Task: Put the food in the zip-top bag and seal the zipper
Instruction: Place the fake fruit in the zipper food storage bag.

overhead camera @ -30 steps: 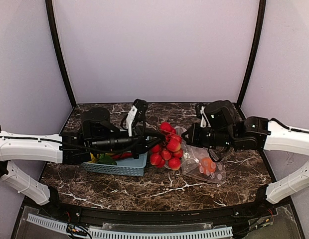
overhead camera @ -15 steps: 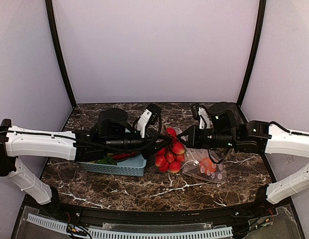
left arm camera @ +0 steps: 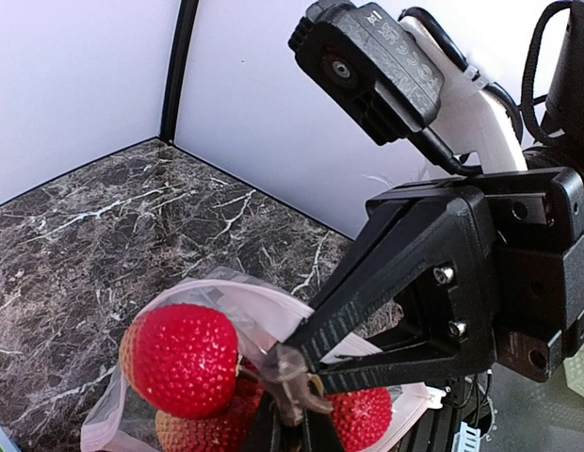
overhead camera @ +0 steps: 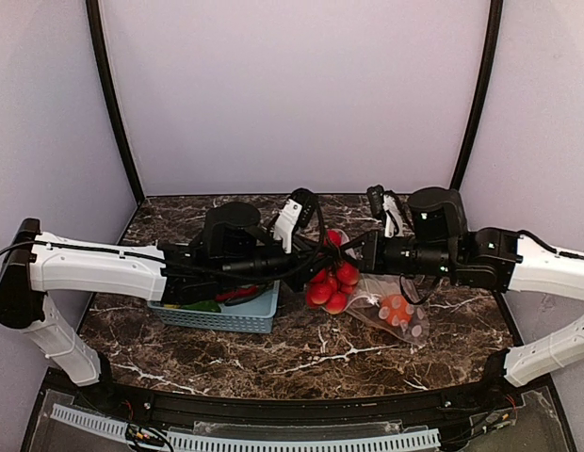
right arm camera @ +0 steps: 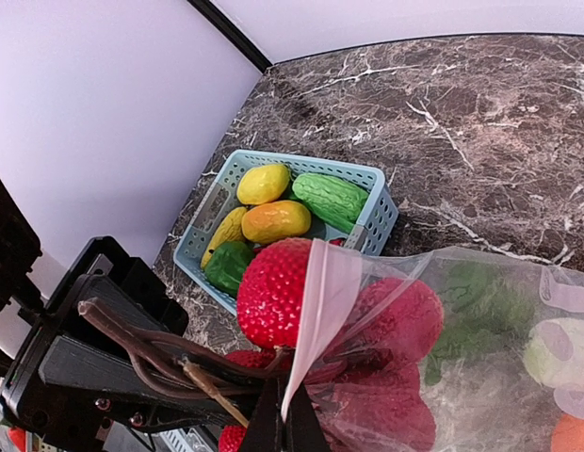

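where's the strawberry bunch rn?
Top view, centre: strawberry bunch is at the zip-top bag mouth, just right of the blue basket.

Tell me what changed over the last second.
The left gripper reached rightward, carrying the strawberry bunch partway into the mouth of the zip-top bag. The right gripper kept its pinch on the bag's edge. The basket stayed put.
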Robot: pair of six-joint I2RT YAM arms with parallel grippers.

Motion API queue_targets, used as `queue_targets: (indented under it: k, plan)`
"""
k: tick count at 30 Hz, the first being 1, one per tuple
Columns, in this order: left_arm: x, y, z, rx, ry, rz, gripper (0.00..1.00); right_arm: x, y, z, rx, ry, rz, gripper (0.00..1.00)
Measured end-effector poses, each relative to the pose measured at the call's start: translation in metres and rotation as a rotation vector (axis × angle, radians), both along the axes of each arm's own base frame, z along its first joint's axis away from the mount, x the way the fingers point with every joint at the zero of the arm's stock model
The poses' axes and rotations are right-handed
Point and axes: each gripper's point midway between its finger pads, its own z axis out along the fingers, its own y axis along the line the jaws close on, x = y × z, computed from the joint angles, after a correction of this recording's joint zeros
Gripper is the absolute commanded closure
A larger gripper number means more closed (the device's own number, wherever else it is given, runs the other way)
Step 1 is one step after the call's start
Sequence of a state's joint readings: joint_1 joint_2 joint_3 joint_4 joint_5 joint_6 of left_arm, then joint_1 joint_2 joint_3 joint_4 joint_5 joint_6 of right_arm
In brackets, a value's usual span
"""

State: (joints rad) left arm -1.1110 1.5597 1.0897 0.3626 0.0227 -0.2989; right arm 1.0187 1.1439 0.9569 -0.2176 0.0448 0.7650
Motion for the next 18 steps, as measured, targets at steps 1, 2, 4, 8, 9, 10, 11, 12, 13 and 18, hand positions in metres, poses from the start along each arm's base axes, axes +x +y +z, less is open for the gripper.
queue_targets:
  k: [1, 2, 4, 8, 9, 10, 11, 12, 13, 18]
  plan:
    - [0.001, 0.000, 0.001, -0.004, -0.004, 0.006, 0.99, 0.001, 0.000, 0.000, 0.002, -0.001, -0.005, 1.00]
    - [0.002, 0.000, 0.002, -0.008, -0.007, 0.013, 0.99, 0.002, -0.001, 0.001, 0.005, -0.001, -0.008, 1.00]
    - [0.005, 0.001, 0.005, -0.020, -0.016, 0.026, 0.99, 0.002, -0.001, 0.003, 0.014, -0.001, -0.016, 1.00]
    - [0.010, 0.004, 0.009, -0.057, -0.045, 0.059, 0.99, 0.001, -0.001, 0.007, 0.042, 0.021, -0.024, 1.00]
    - [0.010, 0.005, 0.009, -0.063, -0.049, 0.065, 0.99, 0.001, -0.001, 0.007, 0.048, 0.029, -0.028, 1.00]
    - [0.011, 0.005, 0.010, -0.070, -0.053, 0.070, 0.99, 0.000, -0.001, 0.008, 0.056, 0.037, -0.032, 1.00]
    - [0.012, 0.006, 0.011, -0.077, -0.057, 0.075, 0.99, 0.000, -0.002, 0.009, 0.066, 0.045, -0.037, 1.00]
    - [0.012, 0.006, 0.012, -0.084, -0.061, 0.080, 0.99, -0.001, -0.002, 0.011, 0.077, 0.051, -0.039, 1.00]
    - [0.013, 0.007, 0.014, -0.095, -0.066, 0.083, 0.99, -0.002, -0.003, 0.014, 0.090, 0.059, -0.040, 1.00]
    - [0.014, 0.006, 0.031, -0.165, -0.082, 0.090, 0.99, -0.004, -0.001, 0.026, 0.149, 0.068, -0.040, 1.00]
